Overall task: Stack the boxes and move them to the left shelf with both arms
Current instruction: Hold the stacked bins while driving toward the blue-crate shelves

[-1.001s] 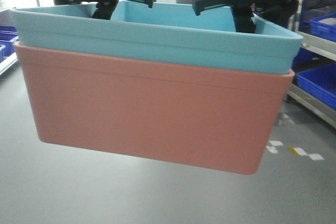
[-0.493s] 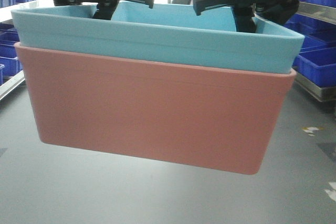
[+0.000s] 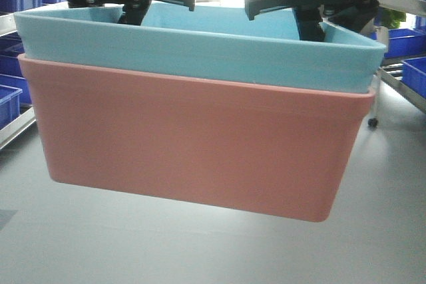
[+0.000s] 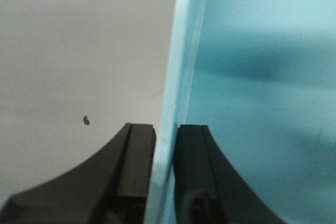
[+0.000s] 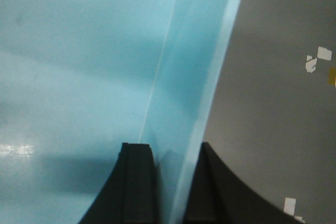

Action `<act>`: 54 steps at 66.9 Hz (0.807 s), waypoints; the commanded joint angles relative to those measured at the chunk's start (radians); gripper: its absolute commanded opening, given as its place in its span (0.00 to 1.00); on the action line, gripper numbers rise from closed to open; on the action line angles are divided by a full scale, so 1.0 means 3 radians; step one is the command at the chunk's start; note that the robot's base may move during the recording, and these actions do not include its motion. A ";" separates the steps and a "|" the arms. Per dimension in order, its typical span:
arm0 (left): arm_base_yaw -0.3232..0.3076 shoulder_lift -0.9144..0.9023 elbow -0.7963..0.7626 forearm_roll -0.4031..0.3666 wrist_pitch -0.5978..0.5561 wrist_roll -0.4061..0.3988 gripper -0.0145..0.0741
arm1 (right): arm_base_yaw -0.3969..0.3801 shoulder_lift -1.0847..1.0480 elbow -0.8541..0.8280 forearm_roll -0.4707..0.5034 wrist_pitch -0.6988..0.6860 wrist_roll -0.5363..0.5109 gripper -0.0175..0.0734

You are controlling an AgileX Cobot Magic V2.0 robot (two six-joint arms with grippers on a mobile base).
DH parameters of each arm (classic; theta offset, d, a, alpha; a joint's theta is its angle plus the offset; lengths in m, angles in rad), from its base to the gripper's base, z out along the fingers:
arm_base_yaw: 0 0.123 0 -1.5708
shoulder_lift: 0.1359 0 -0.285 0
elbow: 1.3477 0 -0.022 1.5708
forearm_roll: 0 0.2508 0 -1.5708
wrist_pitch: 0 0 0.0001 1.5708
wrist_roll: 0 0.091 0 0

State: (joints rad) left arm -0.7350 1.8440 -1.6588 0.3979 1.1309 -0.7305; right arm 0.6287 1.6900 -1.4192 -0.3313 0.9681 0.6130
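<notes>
The light blue box point(image 3: 200, 48) sits nested inside the salmon pink box point(image 3: 193, 144), and the stack hangs in the air above the grey floor. My left gripper point(image 3: 133, 12) is shut on the blue box's left wall, which shows pinched between the black fingers point(image 4: 139, 150) of my left gripper point(image 4: 164, 145) in the left wrist view. My right gripper point(image 3: 309, 28) is shut on the right wall; the right wrist view shows that wall between the fingers of my right gripper point(image 5: 176, 161). At the left edge a steel bar of a shelf point(image 3: 14, 128) shows, mostly hidden by the boxes.
Dark blue bins point(image 3: 8, 98) sit on the rack at the left, and more dark blue bins point(image 3: 406, 41) on a rack at the right with a caster point(image 3: 373, 123) beneath. White tape marks point(image 5: 324, 53) dot the grey floor.
The background has slid rightward behind the boxes: the right rack and floor marks moved toward the right edge, and more of the left rack came into view. The stack and both grippers hold the same place.
</notes>
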 commanded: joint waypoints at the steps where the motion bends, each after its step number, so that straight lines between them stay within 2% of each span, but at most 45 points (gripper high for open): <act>1: -0.0132 -0.0168 -0.0152 -0.0304 -0.0549 -0.0060 0.16 | 0.0095 -0.0186 -0.0159 0.0228 -0.0576 -0.0058 0.25; 54: -0.0132 -0.0168 -0.0152 -0.0304 -0.0549 -0.0060 0.16 | 0.0095 -0.0186 -0.0159 0.0228 -0.0576 -0.0058 0.25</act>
State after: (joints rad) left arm -0.7350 1.8509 -1.6588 0.3913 1.1209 -0.7305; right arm 0.6287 1.6900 -1.4192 -0.3372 0.9745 0.6130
